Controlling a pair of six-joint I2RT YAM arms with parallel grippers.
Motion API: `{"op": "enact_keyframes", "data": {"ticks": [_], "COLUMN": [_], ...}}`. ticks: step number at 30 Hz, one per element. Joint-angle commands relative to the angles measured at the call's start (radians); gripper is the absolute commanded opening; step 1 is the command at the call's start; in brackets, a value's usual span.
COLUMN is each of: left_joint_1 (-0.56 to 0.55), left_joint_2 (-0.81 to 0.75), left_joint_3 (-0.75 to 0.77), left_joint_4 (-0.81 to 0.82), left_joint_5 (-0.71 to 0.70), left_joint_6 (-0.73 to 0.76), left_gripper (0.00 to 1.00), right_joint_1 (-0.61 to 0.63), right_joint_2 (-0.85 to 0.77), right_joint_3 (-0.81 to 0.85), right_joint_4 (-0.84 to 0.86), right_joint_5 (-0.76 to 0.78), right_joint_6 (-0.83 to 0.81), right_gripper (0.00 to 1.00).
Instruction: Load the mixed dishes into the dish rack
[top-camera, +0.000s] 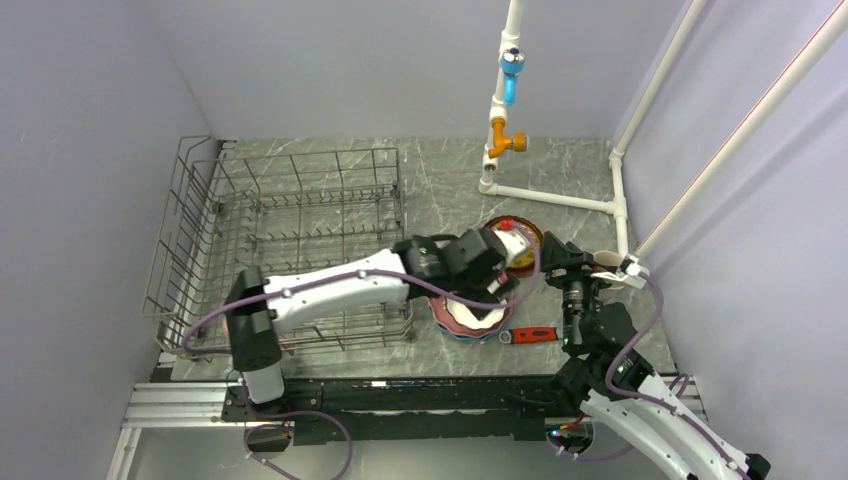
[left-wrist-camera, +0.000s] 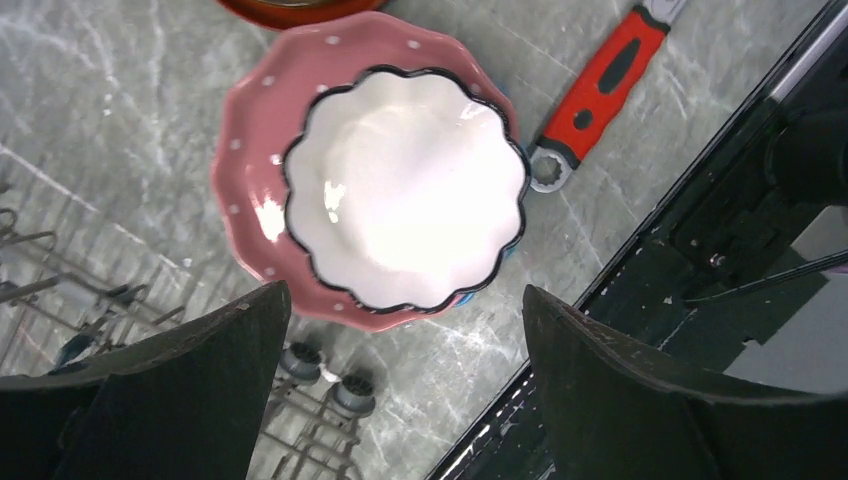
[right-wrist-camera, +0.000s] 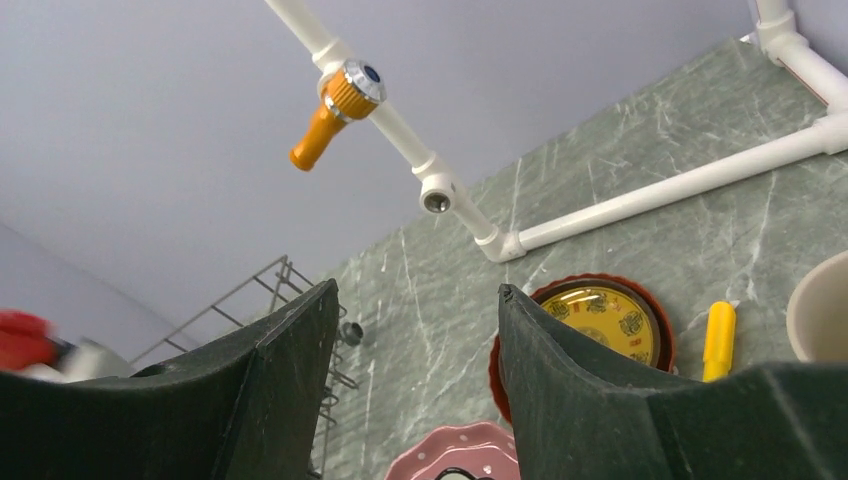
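A white scalloped bowl (left-wrist-camera: 405, 190) rests in a pink scalloped plate (left-wrist-camera: 250, 160), with a sliver of blue plate (left-wrist-camera: 512, 252) showing under them. The stack (top-camera: 470, 318) stands just right of the dish rack (top-camera: 290, 230), which holds a pink dish at its front left, mostly hidden by my left arm. My left gripper (left-wrist-camera: 405, 300) hovers over the stack's near edge, open, nothing between its fingers. A red-brown plate with a yellow centre (right-wrist-camera: 600, 315) lies behind the stack, and a cream cup (right-wrist-camera: 820, 310) stands at the far right. My right gripper (right-wrist-camera: 415, 290) is open and empty, raised beside the red-brown plate (top-camera: 522, 240).
A red-handled wrench (top-camera: 530, 335) lies on the table right of the stack, near the front edge. A yellow screwdriver (right-wrist-camera: 718, 340) lies between the red-brown plate and the cup. White pipework with an orange valve (top-camera: 505, 143) stands at the back right. Grey walls close in both sides.
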Motion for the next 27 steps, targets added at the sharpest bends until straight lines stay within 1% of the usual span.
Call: {"op": "enact_keyframes", "data": {"ticks": [1,4,6,9,12,14,15,17,21,27], "left_joint_1": [-0.085,-0.119,-0.128,-0.13,-0.131,-0.131,-0.131,-0.131,-0.131,-0.131], "left_joint_2": [0.103,0.156,0.192,0.241,0.261,0.264,0.269,0.291,0.332,0.346], "left_joint_3": [0.075,0.06,0.073,0.098,0.077,0.042,0.036,0.039,0.042,0.007], "left_joint_4": [-0.06,-0.018,-0.023,-0.031,0.019,0.073,0.089,0.098,0.113,0.166], "left_joint_5": [-0.121,-0.127,-0.133,-0.135,-0.102,-0.079,-0.072,-0.075,-0.088,-0.059], "left_joint_6": [0.017,0.047,0.067,0.08,0.094,0.107,0.113,0.125,0.147,0.182], "left_gripper": [0.9,0.89,0.89,0.83,0.78,0.77,0.77,0.73,0.59,0.57], "right_joint_1": [0.0,-0.001,0.0,-0.001,-0.001,-0.001,-0.001,0.0,-0.001,-0.001], "right_joint_2": [-0.064,-0.093,-0.113,-0.15,-0.186,-0.196,-0.196,-0.186,-0.143,-0.136], "right_joint_3": [0.03,0.056,0.073,0.091,0.103,0.104,0.103,0.101,0.116,0.142], "right_joint_4": [-0.052,-0.084,-0.1,-0.114,-0.126,-0.154,-0.157,-0.155,-0.179,-0.219], "right_joint_5": [0.034,0.054,0.072,0.098,0.151,0.174,0.179,0.186,0.181,0.207], "right_joint_6": [0.033,0.033,0.033,0.024,0.032,0.033,0.035,0.035,0.046,0.062], "right_gripper": [0.62,0.62,0.62,0.62,0.61,0.6,0.6,0.6,0.6,0.59]}}
